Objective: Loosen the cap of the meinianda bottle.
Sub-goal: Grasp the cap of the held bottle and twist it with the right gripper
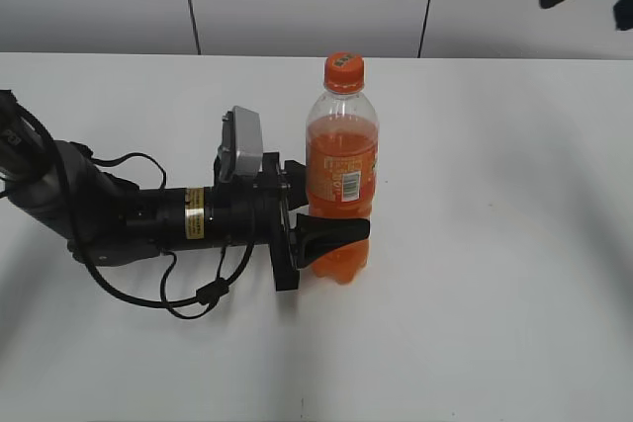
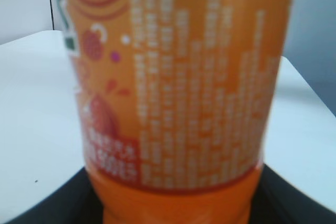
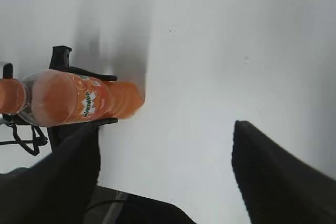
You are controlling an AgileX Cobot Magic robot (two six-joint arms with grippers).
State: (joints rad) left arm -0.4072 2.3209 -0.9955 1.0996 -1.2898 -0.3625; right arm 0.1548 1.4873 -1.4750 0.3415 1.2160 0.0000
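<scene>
Bottle (image 1: 341,180): upright near the middle of the white bench (image 1: 495,274), orange cap (image 1: 344,70) seated on the neck. Left end effector (image 1: 331,214): reaches in from the left lying low, clamped on the lower body of the bottle below the label; near finger (image 1: 331,231) plain across the front, far finger mostly hidden behind the bottle. Left wrist view: filled by the blurred label, print unreadable, dark finger edges only at the bottom corners. Right end effector (image 3: 165,169): spread wide, holding nothing, high above the bench well clear of the bottle; in the exterior view only its two dark fingertips, cut off at the upper right corner. Right wrist view: cap cut off at the left edge. Open room: bare bench right of and in front of the bottle; far bench edge well behind it.
</scene>
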